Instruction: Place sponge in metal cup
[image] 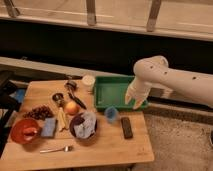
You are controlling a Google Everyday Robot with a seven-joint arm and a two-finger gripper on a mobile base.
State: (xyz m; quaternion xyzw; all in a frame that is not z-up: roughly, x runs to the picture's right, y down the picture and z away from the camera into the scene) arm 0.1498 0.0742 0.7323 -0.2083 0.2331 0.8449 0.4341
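A blue sponge (49,127) lies flat on the wooden table (105,147) at the front left, between a red bowl (23,131) and a purple bowl (83,125). A small metal cup (58,97) stands upright towards the back left, beside an orange fruit (72,107). My gripper (134,101) hangs on the white arm (165,80) over the right edge of the green tray (116,89). It is far to the right of both the sponge and the cup, and nothing shows in it.
A blue cup (111,114) and a black remote (127,127) lie in front of the tray. A white cup (88,81), a second metal piece (70,85), a banana (62,118), dark berries (39,112) and a fork (55,149) are on the left half. The purple bowl holds a cloth.
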